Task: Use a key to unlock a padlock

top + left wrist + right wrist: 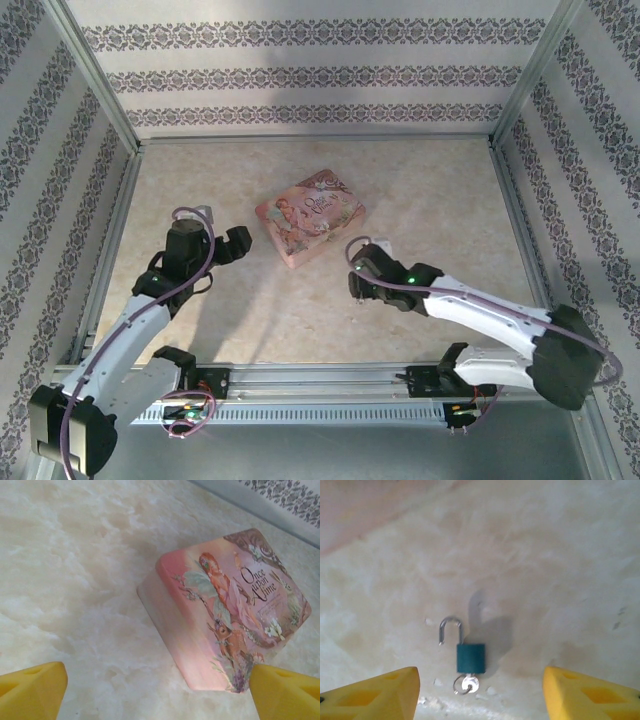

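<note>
Padlock [470,658] on tbl [570,580]; key [468,683] in it.

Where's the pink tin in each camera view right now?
Top external: the pink tin sits at the middle of the picture.
Left wrist: the pink tin is right of centre, lid up, ahead of the left gripper.
Right wrist: a blurred pink patch in the top-left corner is likely the pink tin; the padlock lies low centre.
Shared landmark: the cream marbled table.
</note>
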`<state>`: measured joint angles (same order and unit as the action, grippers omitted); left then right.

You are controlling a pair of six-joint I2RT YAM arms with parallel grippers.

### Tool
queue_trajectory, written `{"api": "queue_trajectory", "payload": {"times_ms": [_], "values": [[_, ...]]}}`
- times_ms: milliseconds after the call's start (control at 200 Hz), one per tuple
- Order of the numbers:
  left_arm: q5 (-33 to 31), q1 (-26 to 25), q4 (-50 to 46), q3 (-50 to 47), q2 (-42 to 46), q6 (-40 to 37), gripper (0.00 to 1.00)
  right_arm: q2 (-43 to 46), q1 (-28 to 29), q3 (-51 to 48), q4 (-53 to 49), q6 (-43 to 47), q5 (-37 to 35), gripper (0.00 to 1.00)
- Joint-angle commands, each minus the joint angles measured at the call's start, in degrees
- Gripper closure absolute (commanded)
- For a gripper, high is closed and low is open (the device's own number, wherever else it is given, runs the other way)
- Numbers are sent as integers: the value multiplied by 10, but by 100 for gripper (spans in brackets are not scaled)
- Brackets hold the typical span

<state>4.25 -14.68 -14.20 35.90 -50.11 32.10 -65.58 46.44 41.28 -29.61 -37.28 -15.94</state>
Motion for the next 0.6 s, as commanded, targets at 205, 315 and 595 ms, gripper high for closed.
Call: {"api": "queue_trajectory", "payload": {"times_ms": [205,315,595], "values": [[-96,14,-6,-30,64,-35,1,144,-152,-3,7,147,-14,19],[-132,16,-8,-38,84,-60,1,173,-227,-9,38,196,12,12],[-256,25,48,-88,114,-138,1,189,-400,-86,180,237,102,1]]}}
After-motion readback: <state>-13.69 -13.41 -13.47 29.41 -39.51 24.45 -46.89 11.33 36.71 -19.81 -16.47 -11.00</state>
